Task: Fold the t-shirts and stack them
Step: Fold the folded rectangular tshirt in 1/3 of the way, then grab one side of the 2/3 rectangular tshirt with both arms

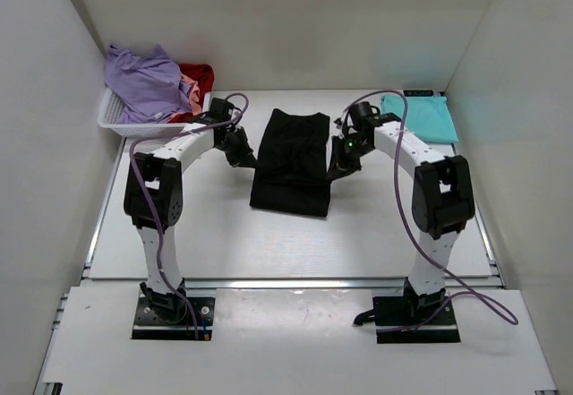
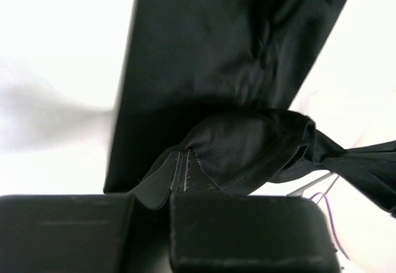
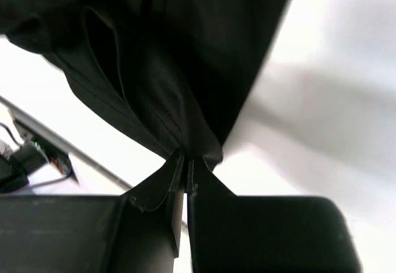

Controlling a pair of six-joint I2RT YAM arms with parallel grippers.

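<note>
A black t-shirt (image 1: 291, 158) lies partly folded in the middle of the table, long side running away from me. My left gripper (image 1: 242, 155) is shut on its left edge, where the cloth (image 2: 235, 146) bunches between the pads. On the shirt's right edge my right gripper (image 1: 341, 164) is shut, pinching a hem (image 3: 189, 155). A teal t-shirt (image 1: 423, 115) lies folded flat at the back right. A lavender-purple t-shirt (image 1: 143, 80) is heaped on the white basket (image 1: 121, 124) at the back left, with pink (image 1: 188, 90) and red (image 1: 200, 74) cloth to the right of it.
White walls close in the table on the left, back and right. The basket sits close behind my left arm's forearm. A purple cable (image 1: 398, 198) loops along my right arm.
</note>
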